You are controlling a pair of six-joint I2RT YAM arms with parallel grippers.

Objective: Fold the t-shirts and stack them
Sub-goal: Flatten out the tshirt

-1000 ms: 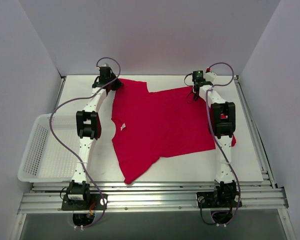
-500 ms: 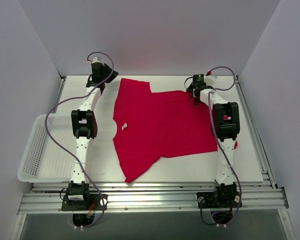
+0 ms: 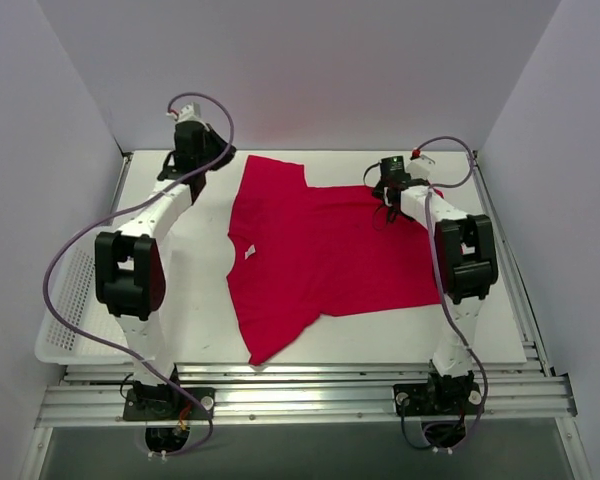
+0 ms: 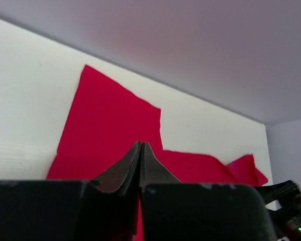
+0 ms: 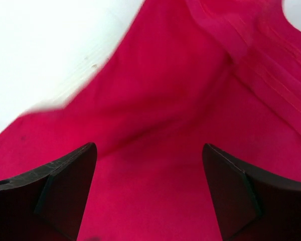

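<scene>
Top external: left gripper (image 3: 210,160) withdrew (apparently closed).

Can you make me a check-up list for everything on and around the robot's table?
Surface: white table, with the shirt lying on it.
Job's things: one red t-shirt, spread out flat, not folded; white neck tag showing; no stack seen.
Clutter: white mesh basket at the left edge.
End effectors: left end effector shut, holding nothing, beside the shirt's far sleeve; right end effector open, just over the red cloth.
Cables: purple-grey cables loop beside both arms.
Surroundings: plain pale walls on three sides; metal rails at the near edge.
</scene>
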